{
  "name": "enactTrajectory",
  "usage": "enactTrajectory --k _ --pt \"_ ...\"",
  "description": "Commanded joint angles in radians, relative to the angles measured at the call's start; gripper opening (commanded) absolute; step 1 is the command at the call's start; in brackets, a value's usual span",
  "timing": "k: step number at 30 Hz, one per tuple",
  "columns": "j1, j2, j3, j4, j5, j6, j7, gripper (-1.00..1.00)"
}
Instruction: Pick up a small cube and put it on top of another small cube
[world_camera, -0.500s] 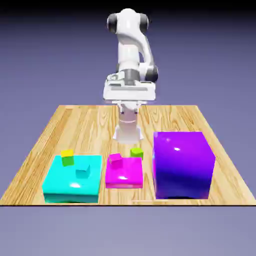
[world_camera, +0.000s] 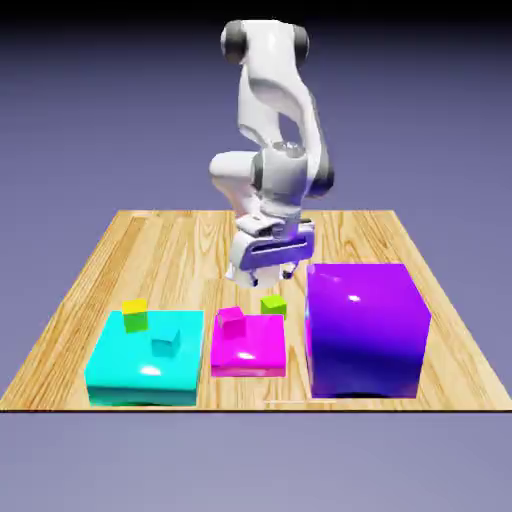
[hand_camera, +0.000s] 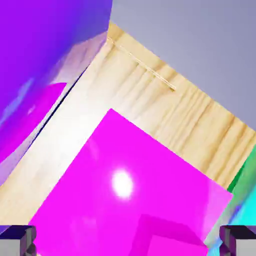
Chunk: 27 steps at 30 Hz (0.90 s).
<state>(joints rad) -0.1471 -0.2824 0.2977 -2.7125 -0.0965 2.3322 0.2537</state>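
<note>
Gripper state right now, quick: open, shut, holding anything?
Gripper: open and empty, hanging above the table behind the green cube; the hand view shows its fingers set wide, over the magenta slab.

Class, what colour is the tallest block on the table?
Purple block, clearest in the exterior view.

Your arm (world_camera: 272, 110) has glossy white rounded links, dark grey joint caps; the end effector (world_camera: 277, 272) carries small grey fingertips (hand_camera: 17, 239).

A big purple block (world_camera: 367, 330) stands right of a flat magenta slab (world_camera: 248, 347) carrying a small magenta cube (world_camera: 231, 320); a cyan slab (world_camera: 143, 361) holds what looks like a cyan cube (world_camera: 165, 342).
</note>
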Motion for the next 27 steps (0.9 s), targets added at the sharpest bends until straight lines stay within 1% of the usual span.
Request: enactTrajectory --k 1,3,7,11,13,22,23,24,27 --pt "-0.011 0.018 0.018 0.005 -0.006 -0.044 -0.029 0.0" --pt "-0.028 0.069 0.053 -0.021 0.007 -0.098 -0.04 0.0" --pt "-0.018 0.163 0.066 -0.166 0.107 -0.01 0.123 0.0" --pt "0.085 0.133 0.076 -0.27 0.162 0.111 0.296 0.0" --pt "0.113 0.094 0.037 -0.294 0.115 0.132 0.376 0.0" --pt "0.217 0.411 -0.175 -0.297 -0.171 0.433 0.57 0.0" --pt "0.217 0.411 -0.175 -0.297 -0.171 0.433 0.57 -1.0" --pt "0.217 0.411 -0.175 -0.297 -0.171 0.433 0.57 -1.0" --pt "0.181 0.302 -0.102 -0.296 -0.073 0.33 0.503 -1.0"
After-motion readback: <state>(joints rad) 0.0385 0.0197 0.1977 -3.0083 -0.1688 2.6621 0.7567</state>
